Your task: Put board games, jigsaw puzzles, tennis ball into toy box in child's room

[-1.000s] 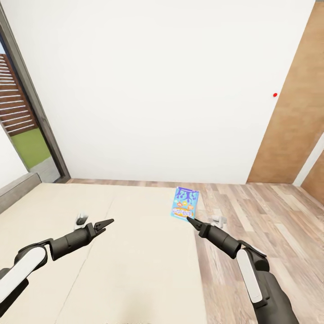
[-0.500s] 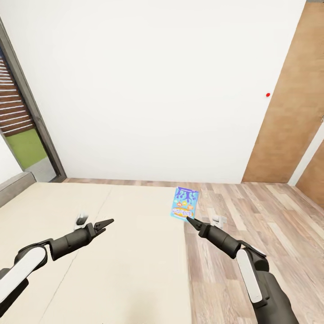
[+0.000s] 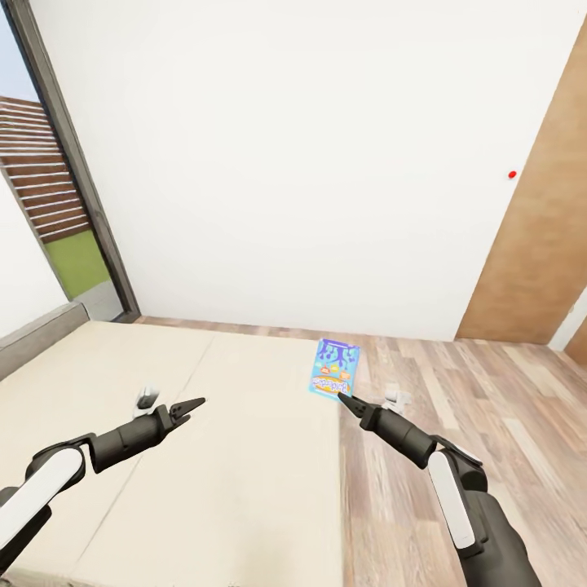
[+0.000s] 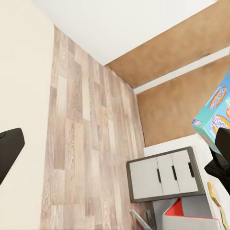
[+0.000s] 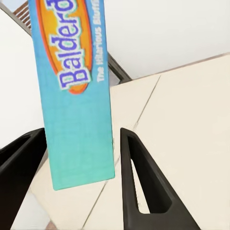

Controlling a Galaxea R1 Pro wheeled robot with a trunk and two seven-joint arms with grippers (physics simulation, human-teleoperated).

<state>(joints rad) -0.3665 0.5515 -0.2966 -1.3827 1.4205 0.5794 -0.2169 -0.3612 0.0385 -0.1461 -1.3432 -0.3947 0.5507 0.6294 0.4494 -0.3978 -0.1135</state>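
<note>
Both arms reach forward, right claw pinching its load (fingers nearly together), left claw parted.

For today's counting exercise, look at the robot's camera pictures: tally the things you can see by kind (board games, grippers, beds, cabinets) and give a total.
Blue rectangular board game boxes: 1
Black two-fingered grippers: 2, the left gripper and the right gripper
Beige beds: 1
Grey cabinets with white door panels: 1
Total: 5

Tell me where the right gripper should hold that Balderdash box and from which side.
Keep the grip as it is: the right gripper clamps the Balderdash board game box at its lower short edge, coming from below, fingers on the two broad faces. The box is thin and upright, so across the thickness fits the jaws.
</note>
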